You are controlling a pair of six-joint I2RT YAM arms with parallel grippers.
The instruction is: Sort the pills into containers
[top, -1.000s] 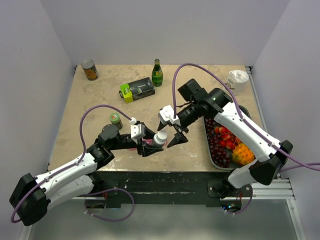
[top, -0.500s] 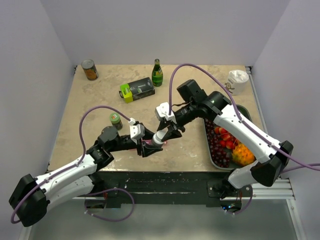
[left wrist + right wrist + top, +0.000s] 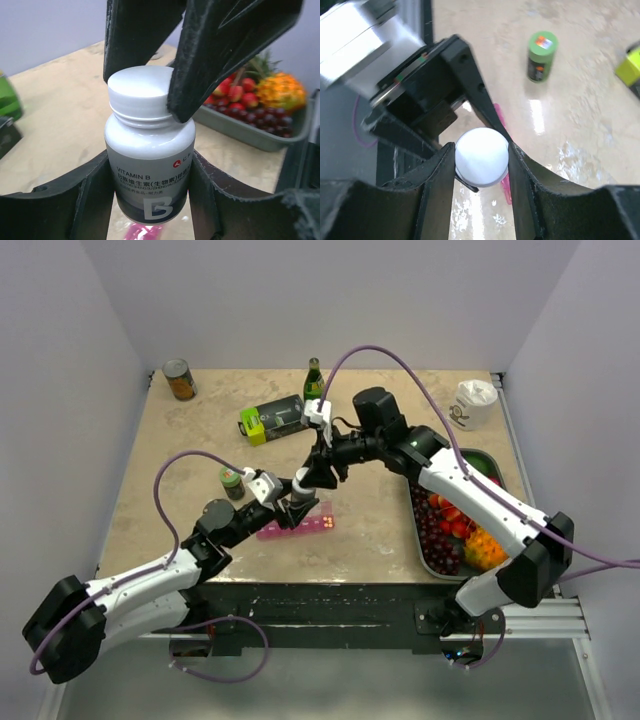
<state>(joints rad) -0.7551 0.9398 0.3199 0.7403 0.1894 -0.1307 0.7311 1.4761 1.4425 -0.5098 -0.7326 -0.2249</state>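
A white Vitamin B bottle (image 3: 150,165) with a white cap (image 3: 141,92) is held upright above the table. My left gripper (image 3: 150,200) is shut on its body. My right gripper (image 3: 481,157) is shut on the cap (image 3: 481,156) from above. In the top view the bottle (image 3: 300,498) sits between the left gripper (image 3: 292,512) and the right gripper (image 3: 308,480). The pink pill-organiser strip (image 3: 297,528) lies on the table just below them; the lid at its right end is open. It also shows in the right wrist view (image 3: 506,192). No loose pills are in view.
A dark fruit tray (image 3: 420,550) stands at the right. A small green-capped jar (image 3: 232,480) is left of the grippers. A green-and-black box (image 3: 275,419), a green bottle (image 3: 315,386), a can (image 3: 180,379) and a white cup (image 3: 476,400) stand farther back.
My right gripper, open beside the bottle a second ago, has closed on its cap. Both grippers and the bottle moved up and left, uncovering the pink organiser.
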